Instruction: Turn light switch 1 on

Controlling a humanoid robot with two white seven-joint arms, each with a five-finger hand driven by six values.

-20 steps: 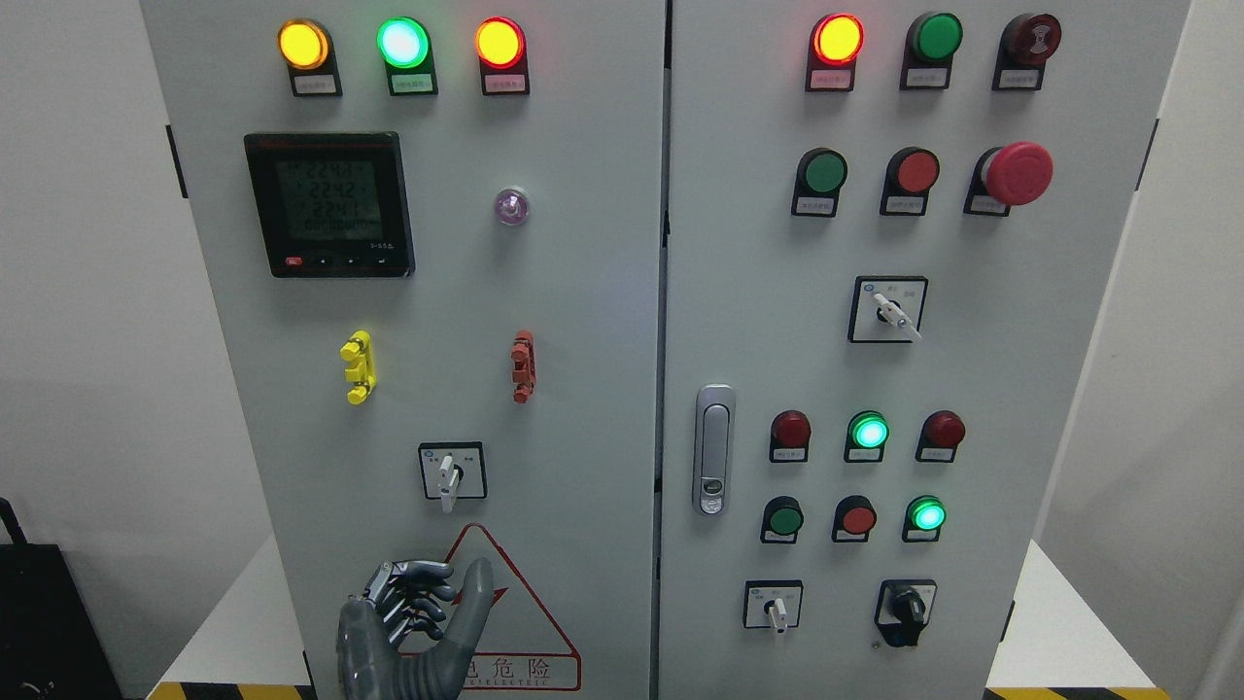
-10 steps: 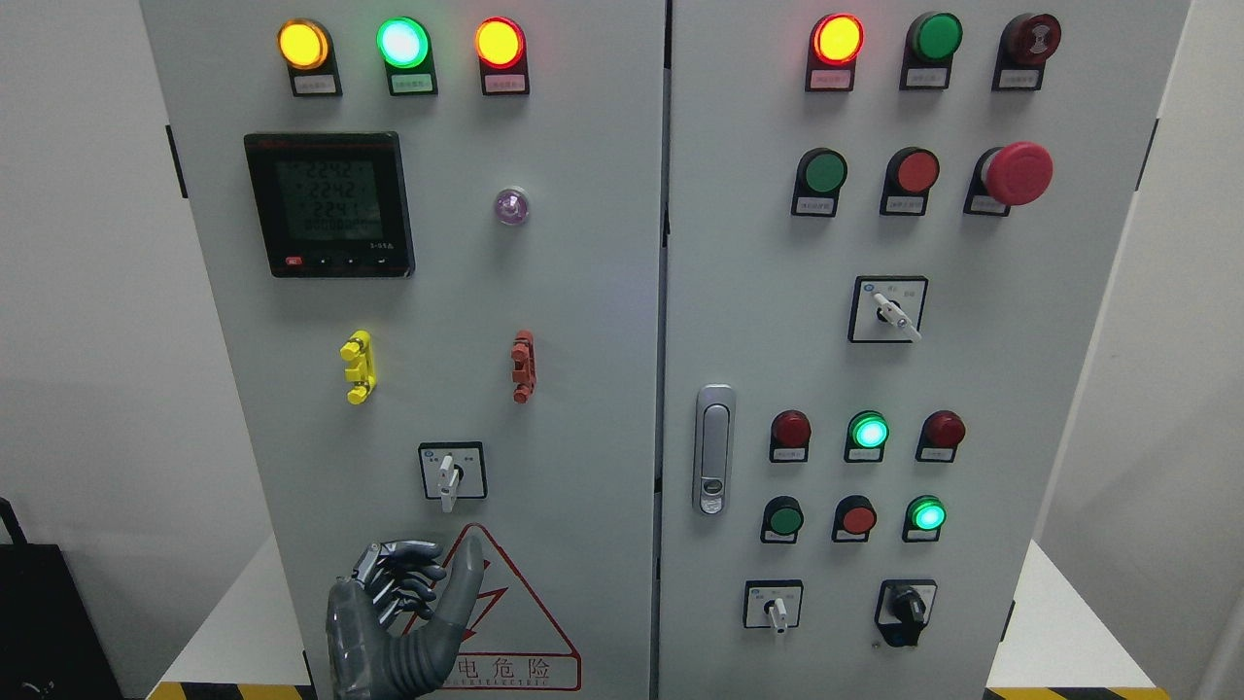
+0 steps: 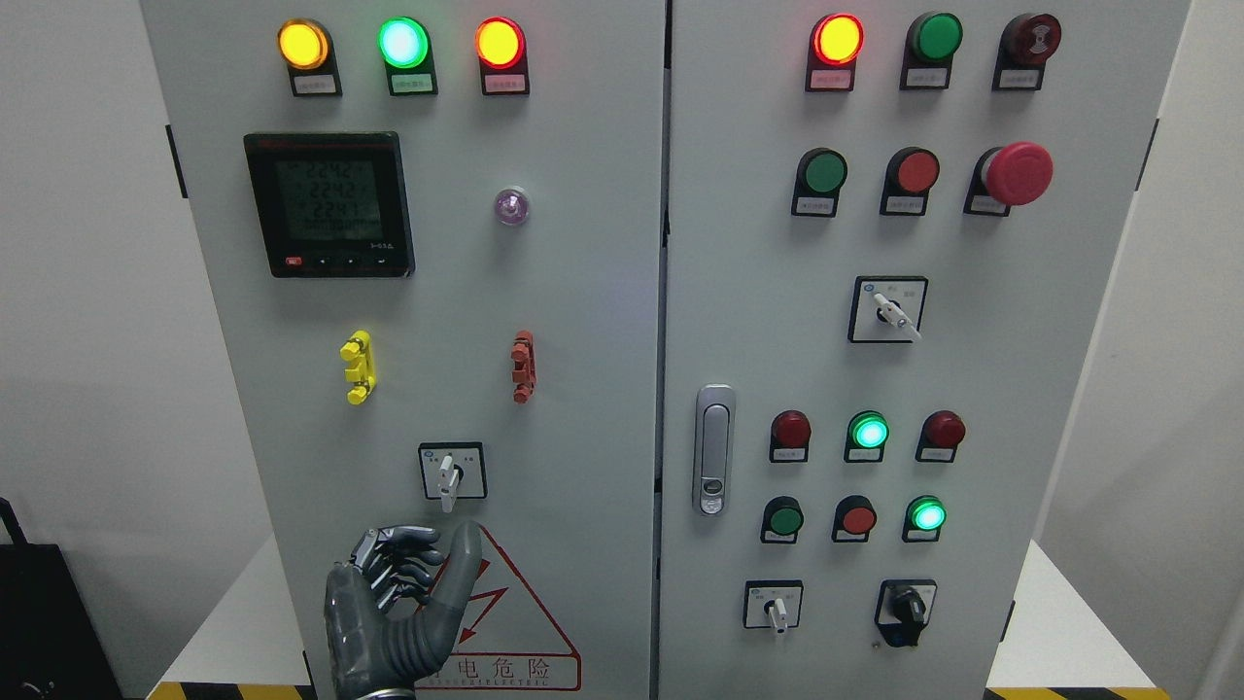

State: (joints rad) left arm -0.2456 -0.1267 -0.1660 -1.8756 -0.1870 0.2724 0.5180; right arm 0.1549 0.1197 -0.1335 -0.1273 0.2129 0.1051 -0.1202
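**Left hand rising just under the rotary switch**

My left hand is up against the grey cabinet, fingers curled, thumb sticking up, gripping nothing. The switch sits just above my thumb tip, lever pointing down. Warning triangle beside me reads 电危险. Meter shows 2242. White walls around.

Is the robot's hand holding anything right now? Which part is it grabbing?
Nothing is held. The left hand is below the rotary switch, fingers curled and thumb pointing up, not touching its white handle. It sits in front of the red warning triangle.
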